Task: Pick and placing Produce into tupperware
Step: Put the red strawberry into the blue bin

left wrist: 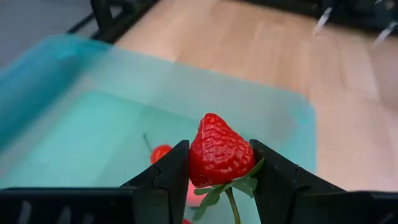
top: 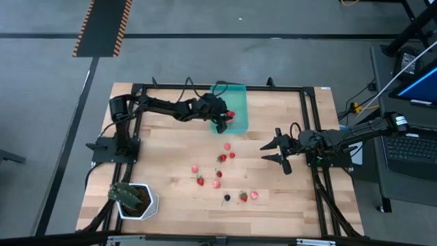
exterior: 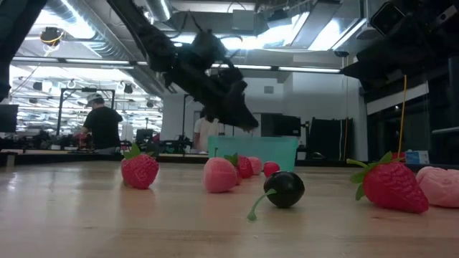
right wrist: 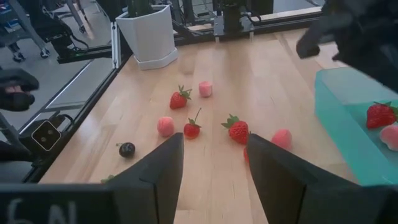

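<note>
1. The left gripper is clenched on a red strawberry, one finger on each flank, with the green stalk hanging down between them.
2. It hangs directly over the tupperware, above the teal floor and inside the rim.
3. Judged step: the placing stage. The next move calls for a small descent and a release of the fingers so the fruit drops inside the walls and not onto the rim.
4. At least one small red fruit already lies on the tupperware floor just beyond the held strawberry. The right wrist view suggests two, a red one and a pinkish one, though the count is uncertain at that edge.
5. The right gripper waits over the counter to the right of the tupperware and nearer the front, its fingers spread and holding nothing.
6. The remaining produce lies scattered on the counter in front of the tupperware and well apart from it, including pink and red strawberries and a dark berry.
7. A white pot with a green plant stands at the counter's front left corner, far from the tupperware.
</note>
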You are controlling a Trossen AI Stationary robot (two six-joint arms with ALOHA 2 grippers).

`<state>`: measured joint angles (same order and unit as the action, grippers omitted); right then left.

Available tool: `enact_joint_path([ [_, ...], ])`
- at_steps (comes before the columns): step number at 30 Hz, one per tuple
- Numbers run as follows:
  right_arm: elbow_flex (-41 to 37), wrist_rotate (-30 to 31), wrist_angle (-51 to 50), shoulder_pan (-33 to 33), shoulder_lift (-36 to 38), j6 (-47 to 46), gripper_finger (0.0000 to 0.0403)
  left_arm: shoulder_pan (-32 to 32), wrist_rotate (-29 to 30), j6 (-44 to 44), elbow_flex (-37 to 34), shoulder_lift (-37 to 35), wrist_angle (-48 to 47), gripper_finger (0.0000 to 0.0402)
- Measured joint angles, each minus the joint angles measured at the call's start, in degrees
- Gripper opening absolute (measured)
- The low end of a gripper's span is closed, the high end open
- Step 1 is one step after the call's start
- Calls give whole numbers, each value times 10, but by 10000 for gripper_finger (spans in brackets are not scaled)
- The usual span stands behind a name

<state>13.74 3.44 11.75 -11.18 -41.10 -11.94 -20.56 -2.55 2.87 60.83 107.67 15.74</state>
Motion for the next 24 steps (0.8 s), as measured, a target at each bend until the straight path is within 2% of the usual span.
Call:
enact_joint_path([
  [6, 0, 0, -2, 0, 0, 0, 178, 0, -1, 0, 26, 30, -31, 132],
  [16, 0, 0, -4, 0, 0, 0, 178, 4, -29, 0, 27, 30, -33, 132],
  [24, 0, 0, -4, 0, 0, 0, 178, 12, -27, -1, 27, 30, -32, 221],
])
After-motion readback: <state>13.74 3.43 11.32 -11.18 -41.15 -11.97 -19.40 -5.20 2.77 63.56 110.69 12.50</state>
